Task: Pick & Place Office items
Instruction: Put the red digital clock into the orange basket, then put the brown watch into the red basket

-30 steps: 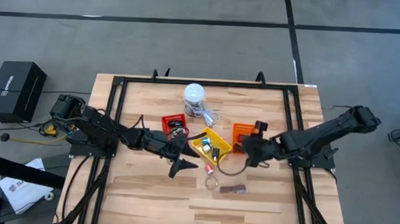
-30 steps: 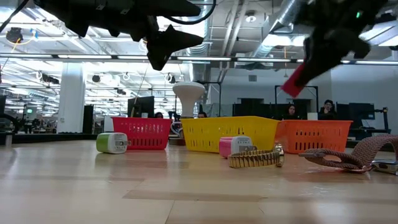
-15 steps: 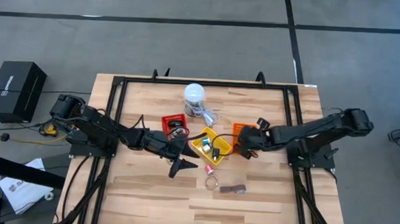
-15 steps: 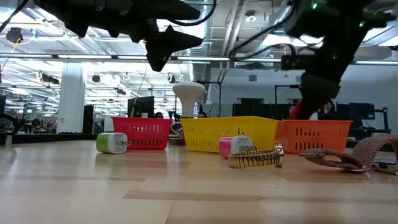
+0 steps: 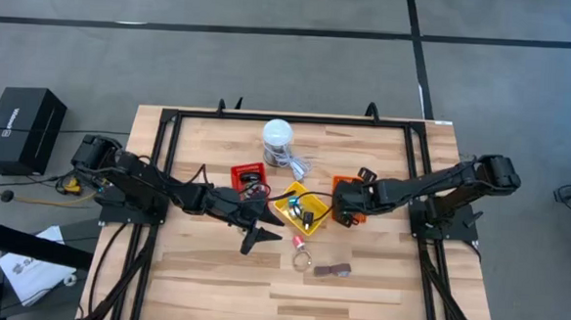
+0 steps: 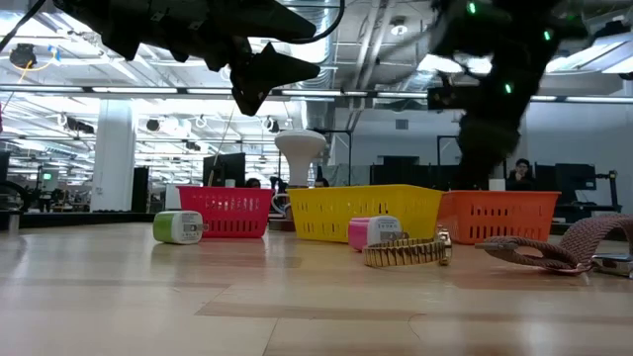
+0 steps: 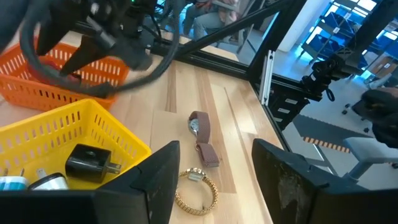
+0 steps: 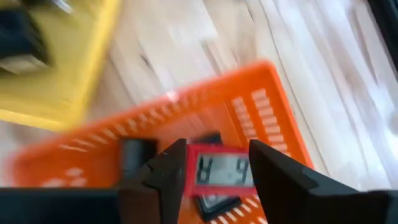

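Note:
My right gripper [image 5: 346, 206] stands over the orange tray [image 5: 341, 185] and is letting go of a small red piece with a grey display [image 8: 224, 169]. In the low view it reaches down behind the orange tray's wall [image 6: 499, 216]. My left gripper [image 5: 261, 238] hovers open above the table, near the yellow tray [image 5: 303, 208]. On the wood lie a pink piece [image 5: 300, 242], a gold wire ring [image 6: 406, 252] and a brown strap [image 5: 335, 270]. A green and white piece [image 6: 178, 227] stands in front of the red tray [image 6: 226, 211]. A black piece [image 7: 87, 162] lies in the yellow tray. My right gripper is releasing the red piece from between its two fingers [image 8: 166, 177], one on each short side [image 8: 194, 169], with the display facing the wrist camera. The fingers come from above, slanting down. The piece is dropping into the orange tray; whether it touches the tray floor I cannot tell.
A white cylinder with a cable [image 5: 278, 135] stands behind the trays. The red tray [image 5: 248, 176] holds small items. A dark piece [image 8: 211, 202] lies in the orange tray under the red one. Black frame rails [image 5: 167, 173] run along the table's sides. Bare wood lies toward the near edge.
My right gripper has moved toward the table's left and down, carrying the red piece from above the table to the orange tray. The piece, clear of the tray in the low view a second ago, now sits behind the tray's wall.

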You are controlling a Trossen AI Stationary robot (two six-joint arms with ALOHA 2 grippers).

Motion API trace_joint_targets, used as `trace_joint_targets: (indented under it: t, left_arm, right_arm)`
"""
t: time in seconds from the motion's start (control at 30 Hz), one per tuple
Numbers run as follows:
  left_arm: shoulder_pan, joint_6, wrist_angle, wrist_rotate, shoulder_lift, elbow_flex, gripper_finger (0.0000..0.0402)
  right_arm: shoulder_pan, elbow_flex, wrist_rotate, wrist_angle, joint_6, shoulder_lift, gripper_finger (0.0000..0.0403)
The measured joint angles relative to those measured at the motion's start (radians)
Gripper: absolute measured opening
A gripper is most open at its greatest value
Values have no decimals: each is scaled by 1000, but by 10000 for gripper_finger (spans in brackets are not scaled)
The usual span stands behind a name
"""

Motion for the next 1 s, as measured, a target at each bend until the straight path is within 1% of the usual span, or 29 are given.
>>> trace_joint_targets:
  t: [0.13, 0.27, 0.47, 0.53, 0.6, 0.73, 0.8, 0.9, 1.0]
  left_arm:
    - [0, 0, 0, 0, 0, 0, 194]
    - [0, 0, 0, 0, 0, 0, 190]
    - [0, 0, -1, 1, 0, 0, 184]
    - [0, 0, -1, 1, 0, 0, 182]
    - [0, 0, -1, 1, 0, 0, 180]
    - [0, 0, -2, 1, 0, 0, 177]
    - [0, 0, -2, 1, 0, 0, 175]
    - [-1, 0, -2, 1, 0, 0, 175]
    - [-1, 0, -2, 1, 0, 0, 175]
  right_arm:
    - [9, 88, -58, -29, -32, -24, 173]
    - [37, 154, -164, -36, -35, -42, 170]
    - [127, 179, -367, -35, -34, -44, 164]
    - [171, 178, -414, -34, -33, -44, 165]
    - [217, 178, -437, -29, -32, -34, 167]
    - [303, 177, -438, -16, -32, -13, 171]
    - [337, 177, -440, 8, -16, 19, 173]
    - [378, 177, -441, 55, 51, 68, 173]
    - [414, 176, -447, 52, 79, 123, 172]
